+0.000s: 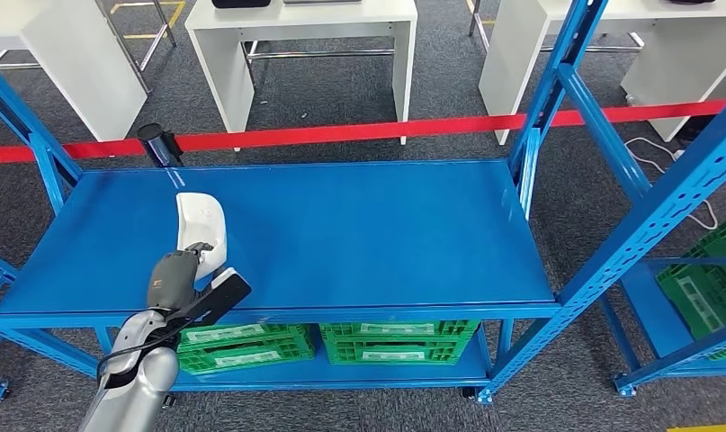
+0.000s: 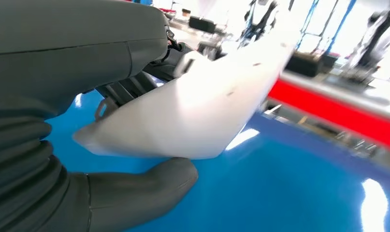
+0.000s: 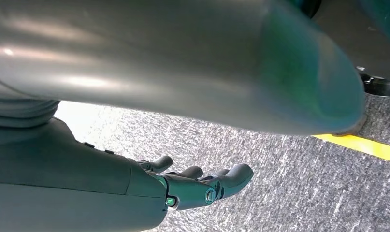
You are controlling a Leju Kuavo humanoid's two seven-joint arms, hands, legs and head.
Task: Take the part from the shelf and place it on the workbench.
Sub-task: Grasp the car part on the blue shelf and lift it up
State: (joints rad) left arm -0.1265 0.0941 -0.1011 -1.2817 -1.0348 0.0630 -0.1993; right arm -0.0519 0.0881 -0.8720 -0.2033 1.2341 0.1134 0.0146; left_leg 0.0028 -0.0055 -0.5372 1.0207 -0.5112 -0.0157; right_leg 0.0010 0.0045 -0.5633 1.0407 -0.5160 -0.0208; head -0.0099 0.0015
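Gripping the white part [image 1: 201, 227] over the blue shelf [image 1: 359, 234], the left hand [image 1: 181, 270] had its long axis pointing away, while the right hand [image 3: 202, 183] hung loosely open, holding nothing.

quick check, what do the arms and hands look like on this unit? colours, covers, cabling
Left arm: smooth silver tube with a black cable looped along it near the wrist. Left hand: grey casing, a flat black block beside it; the left wrist view shows a grey ribbed cover, thick grey thumb and darker fingers. Right hand: dark grey fingers, smooth grey back, a small green dot at a knuckle.
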